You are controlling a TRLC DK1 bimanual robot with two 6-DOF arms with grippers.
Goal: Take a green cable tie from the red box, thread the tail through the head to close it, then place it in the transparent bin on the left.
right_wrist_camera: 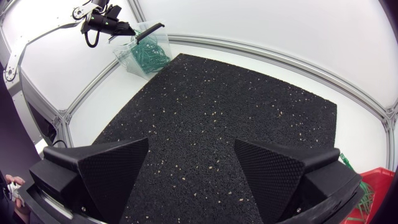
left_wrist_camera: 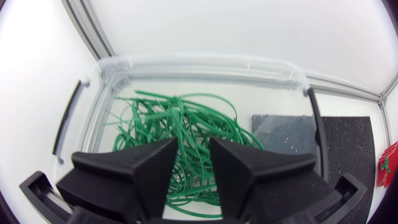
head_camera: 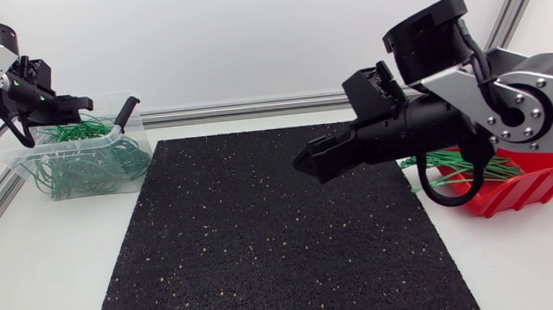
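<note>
The transparent bin (head_camera: 76,157) at the far left holds a tangle of closed green cable ties (left_wrist_camera: 180,124). My left gripper (head_camera: 79,100) hangs just above the bin; in the left wrist view its fingers (left_wrist_camera: 194,152) are open with a narrow gap and nothing between them. The red box (head_camera: 545,184) at the right holds loose green ties (head_camera: 459,171), partly hidden by my right arm. My right gripper (head_camera: 307,162) hovers over the black mat, its fingers (right_wrist_camera: 193,152) wide open and empty.
A black speckled mat (head_camera: 264,246) covers the middle of the table. Aluminium frame rails (head_camera: 242,108) run along the back and side edges. The bin has black latches (head_camera: 128,110) on its rim.
</note>
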